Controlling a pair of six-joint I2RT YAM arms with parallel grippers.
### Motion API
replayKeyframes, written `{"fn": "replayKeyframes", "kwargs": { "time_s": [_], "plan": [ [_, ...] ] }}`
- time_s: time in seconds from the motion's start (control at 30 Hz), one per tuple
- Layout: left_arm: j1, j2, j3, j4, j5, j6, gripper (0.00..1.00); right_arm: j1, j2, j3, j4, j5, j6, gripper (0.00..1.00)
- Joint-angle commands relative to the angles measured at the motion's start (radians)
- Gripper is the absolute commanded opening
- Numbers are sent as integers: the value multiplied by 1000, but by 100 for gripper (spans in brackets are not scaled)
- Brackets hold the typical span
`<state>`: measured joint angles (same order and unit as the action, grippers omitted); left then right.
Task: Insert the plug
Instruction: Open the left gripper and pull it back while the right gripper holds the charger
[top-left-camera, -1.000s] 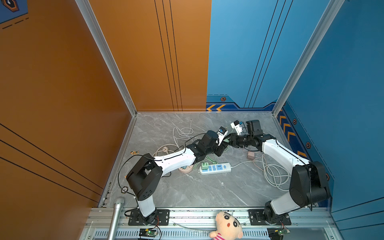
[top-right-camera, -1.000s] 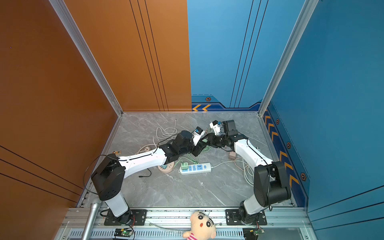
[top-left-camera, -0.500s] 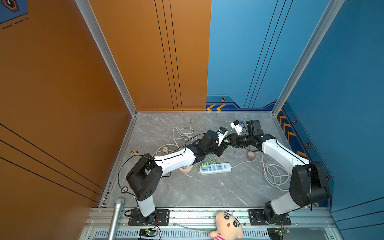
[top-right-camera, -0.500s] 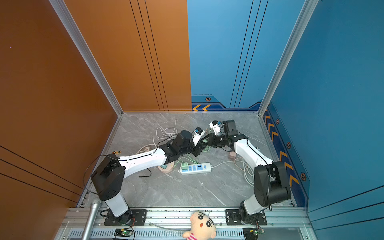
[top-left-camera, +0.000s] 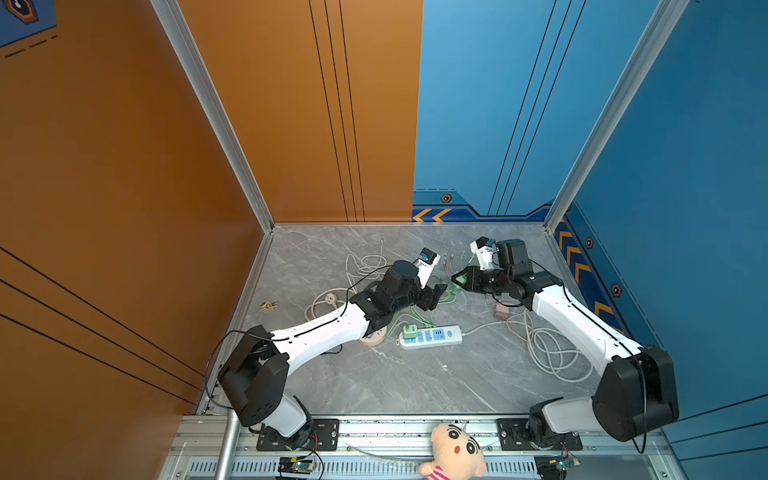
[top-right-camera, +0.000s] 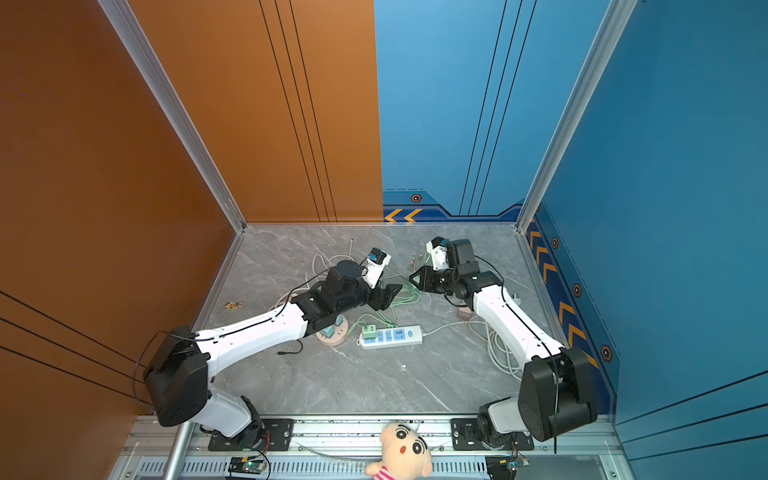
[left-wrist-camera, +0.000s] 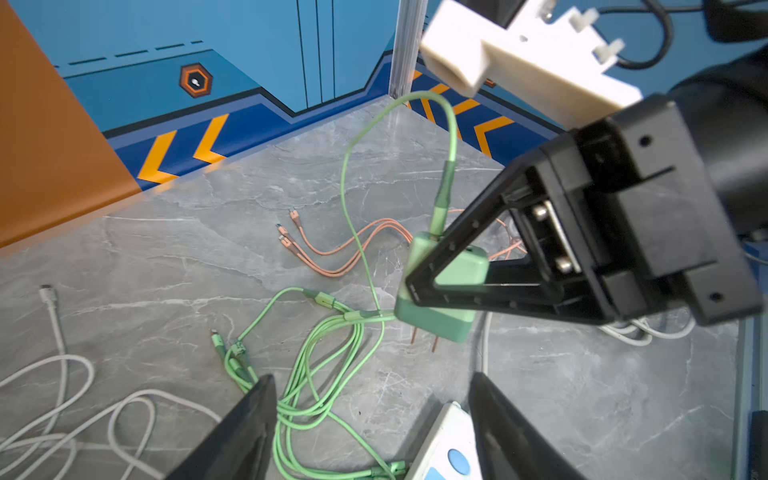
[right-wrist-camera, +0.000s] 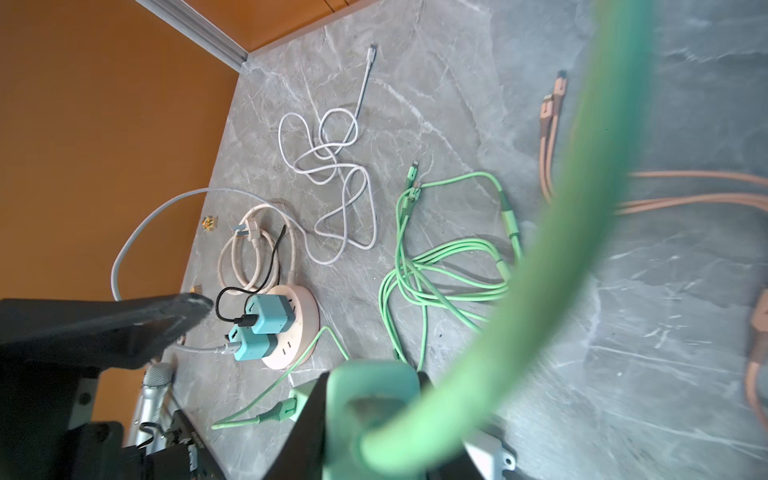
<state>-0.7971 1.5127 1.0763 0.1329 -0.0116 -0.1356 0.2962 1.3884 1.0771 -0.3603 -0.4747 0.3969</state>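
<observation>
Right gripper (left-wrist-camera: 415, 286) clamps the green charger (left-wrist-camera: 440, 318), prongs down; power strip (top-left-camera: 432, 336) lies below, basewards; left gripper (left-wrist-camera: 370, 382) gapes empty.

Orange panels (top-left-camera: 124, 166) stand left, blue panels (top-left-camera: 498, 104) right, aluminium posts (top-left-camera: 218, 124) at the corners; yellow chevrons (top-left-camera: 432, 215) line the blue skirting (top-left-camera: 503, 220) above a grey marbled bench (top-left-camera: 374, 386).

You have bare desk (top-left-camera: 395, 386) in front of the power strip (top-left-camera: 436, 335), open from the near edge. Behind the strip, green cable loops (left-wrist-camera: 316, 374) trailing from the plug (left-wrist-camera: 436, 320) crowd the path under the left hand (top-left-camera: 436, 296); a round socket (top-right-camera: 338, 340) sits just beside the strip's left end.
</observation>
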Motion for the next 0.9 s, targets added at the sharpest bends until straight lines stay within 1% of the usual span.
{"fn": "replayKeyframes", "kwargs": {
  "time_s": [0.0, 0.1, 0.2, 0.23, 0.33, 0.43, 0.5, 0.57, 0.63, 0.7, 0.87],
  "plan": [
    [20, -53, -16, -60, -31, -14, 70, 38, -42, -2, -47, 137, -45, 0],
    [20, -57, 27, -180, -4, 11, 60, 51, -56, -11, -54, 142, -42, 0],
    [21, -28, 112, -365, 89, 56, 53, 51, -66, -12, -60, 144, -39, 0],
    [20, -11, 149, -429, 99, 65, 50, 51, -70, -11, -64, 149, -39, 0],
    [23, 37, 247, -592, 68, 70, 34, 51, -82, 4, -83, 165, -45, 0],
    [45, 100, 325, -702, 82, 55, 27, 51, -91, 6, -98, 171, -49, 0],
    [53, 150, 364, -737, 96, 50, 27, 51, -95, 4, -101, 172, -50, 0],
    [56, 206, 391, -751, 115, 51, 33, 50, -102, 1, -101, 174, -50, 0],
    [59, 276, 425, -761, 175, 64, 42, 48, -112, 2, -108, 179, -54, 0],
    [56, 346, 468, -784, 212, 88, 47, 44, -124, 7, -122, 189, -63, 0],
    [51, 491, 553, -793, 216, 115, 51, 26, -177, 37, -172, 252, -99, 0]
  ]
}}
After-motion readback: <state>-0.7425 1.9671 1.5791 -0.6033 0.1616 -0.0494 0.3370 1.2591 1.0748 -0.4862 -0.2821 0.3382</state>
